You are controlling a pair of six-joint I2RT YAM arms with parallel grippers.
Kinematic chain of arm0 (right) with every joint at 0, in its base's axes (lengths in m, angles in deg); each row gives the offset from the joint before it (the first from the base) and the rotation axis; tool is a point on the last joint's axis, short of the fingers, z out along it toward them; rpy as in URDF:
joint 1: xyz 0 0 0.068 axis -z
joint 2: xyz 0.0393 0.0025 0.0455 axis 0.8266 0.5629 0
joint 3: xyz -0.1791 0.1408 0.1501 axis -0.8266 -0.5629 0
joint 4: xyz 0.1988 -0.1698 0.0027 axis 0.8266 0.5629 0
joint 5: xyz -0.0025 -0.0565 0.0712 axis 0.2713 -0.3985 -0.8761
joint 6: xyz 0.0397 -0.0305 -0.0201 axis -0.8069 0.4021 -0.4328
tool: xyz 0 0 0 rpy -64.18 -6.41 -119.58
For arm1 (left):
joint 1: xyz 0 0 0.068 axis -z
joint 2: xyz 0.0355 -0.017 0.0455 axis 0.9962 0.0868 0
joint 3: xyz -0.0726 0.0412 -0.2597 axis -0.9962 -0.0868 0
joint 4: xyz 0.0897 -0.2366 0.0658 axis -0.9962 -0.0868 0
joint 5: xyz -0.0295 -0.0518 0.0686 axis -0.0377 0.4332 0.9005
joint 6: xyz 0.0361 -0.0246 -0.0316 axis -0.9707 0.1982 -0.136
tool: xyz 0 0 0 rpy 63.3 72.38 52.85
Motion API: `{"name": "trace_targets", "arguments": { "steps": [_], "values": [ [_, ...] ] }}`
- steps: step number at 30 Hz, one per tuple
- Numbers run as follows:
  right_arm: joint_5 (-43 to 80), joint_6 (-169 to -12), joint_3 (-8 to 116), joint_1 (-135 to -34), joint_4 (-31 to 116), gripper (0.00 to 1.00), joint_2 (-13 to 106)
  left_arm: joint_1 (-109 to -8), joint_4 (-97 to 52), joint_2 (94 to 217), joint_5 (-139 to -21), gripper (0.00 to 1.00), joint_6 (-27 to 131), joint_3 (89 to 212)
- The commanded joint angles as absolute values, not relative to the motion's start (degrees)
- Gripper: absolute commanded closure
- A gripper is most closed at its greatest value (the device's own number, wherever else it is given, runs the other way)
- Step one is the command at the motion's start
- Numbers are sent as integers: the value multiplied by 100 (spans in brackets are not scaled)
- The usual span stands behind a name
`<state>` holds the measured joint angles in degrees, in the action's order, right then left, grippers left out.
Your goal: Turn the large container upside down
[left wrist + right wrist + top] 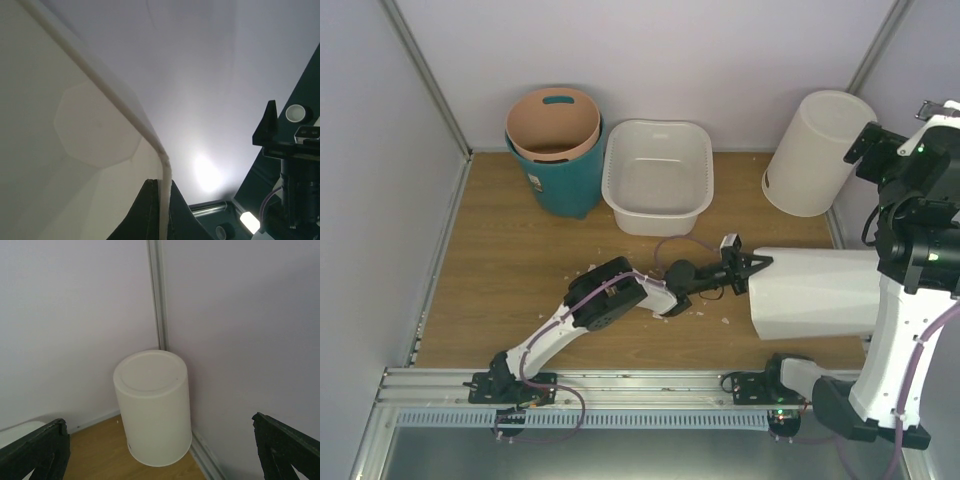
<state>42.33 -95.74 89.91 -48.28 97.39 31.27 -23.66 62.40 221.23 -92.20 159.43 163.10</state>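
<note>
A wide white rectangular tub with rounded corners stands open side up at the back middle of the wooden table, with no gripper touching it. My left gripper (752, 268) is well in front of it, shut on the rim of the large container, a white octagonal bin (815, 292) that lies on its side. In the left wrist view the gripper (164, 210) pinches that thin white rim (115, 102) between both fingers. My right gripper (159, 420) is raised at the far right, open and empty, facing the back right corner.
A teal bin with a tan bin nested inside (555, 150) stands left of the tub. A round white bin (817, 152) (152, 407) sits upside down in the back right corner. Walls close three sides, and a metal rail (620, 385) runs along the near edge.
</note>
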Motion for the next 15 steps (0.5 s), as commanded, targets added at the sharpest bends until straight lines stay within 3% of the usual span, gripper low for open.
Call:
{"name": "trace_targets", "arguments": {
  "steps": [1, 15],
  "values": [
    [4090, -9474, 8912, -4806, 9599, 0, 3134, -2358, 8150, 22288, -9012, 100, 16372, 16628],
    [3696, -9416, 8745, -4804, 9545, 0, 3178, -2911, 8151, 22192, -9925, 99, 16299, 16043]
  ]
}}
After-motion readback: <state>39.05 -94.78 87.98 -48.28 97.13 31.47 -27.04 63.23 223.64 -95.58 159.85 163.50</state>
